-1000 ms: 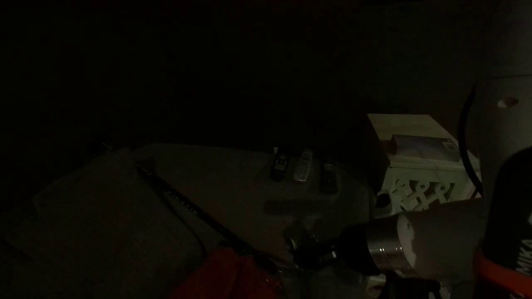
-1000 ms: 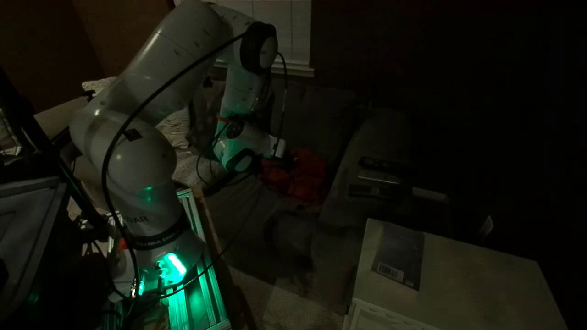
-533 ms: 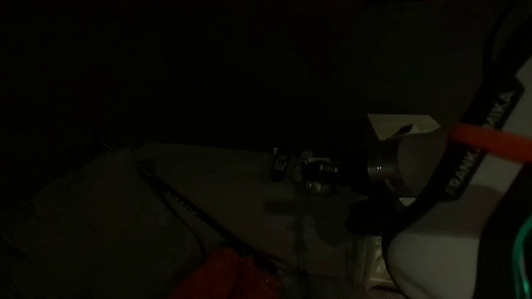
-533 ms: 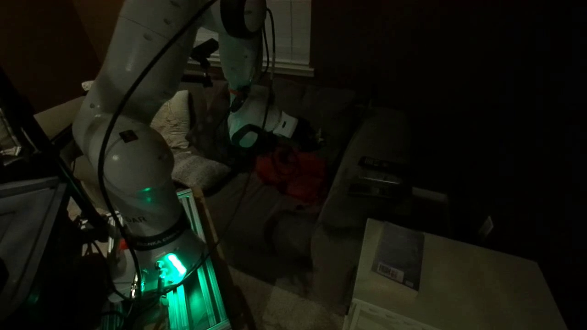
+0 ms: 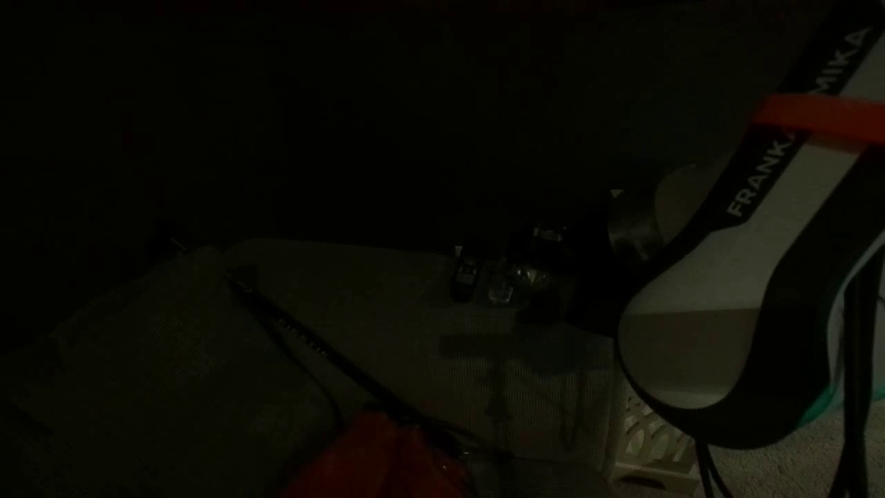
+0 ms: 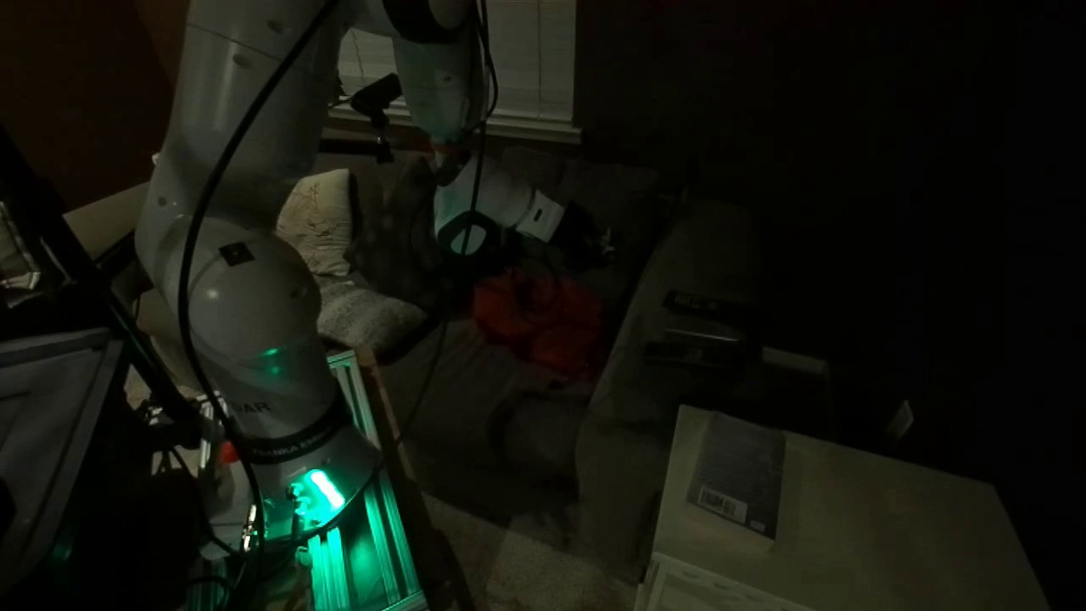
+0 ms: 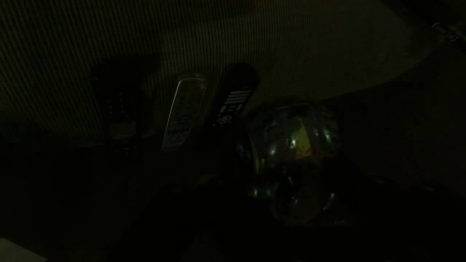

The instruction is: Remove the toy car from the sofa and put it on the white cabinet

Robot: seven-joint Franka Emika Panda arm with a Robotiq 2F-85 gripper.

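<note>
The toy car [image 7: 291,145] is a shiny, clear-looking thing with a yellow patch, very dim. My gripper [image 7: 291,174] is shut on it, with dark fingers on both sides. In both exterior views the gripper [image 5: 543,252] [image 6: 598,242] holds the car [image 5: 531,274] [image 6: 608,246] in the air, above the sofa [image 5: 387,311] [image 6: 458,382]. The white cabinet [image 6: 882,526] shows its flat top at the lower right in an exterior view. Its lattice side [image 5: 653,436] shows in an exterior view, the rest being mostly hidden behind the arm.
Remotes [image 7: 184,109] [image 6: 700,331] lie on the sofa's armrest [image 6: 628,399]. A book [image 6: 740,475] lies on the cabinet top near its corner. An orange-red bag [image 5: 387,456] [image 6: 551,327] lies on the seat, with a dark strap [image 5: 346,366] beside it.
My gripper has risen with the toy car from low beside the orange-red bag. It has moved toward the armrest side; the last half second shows a smaller lift.
</note>
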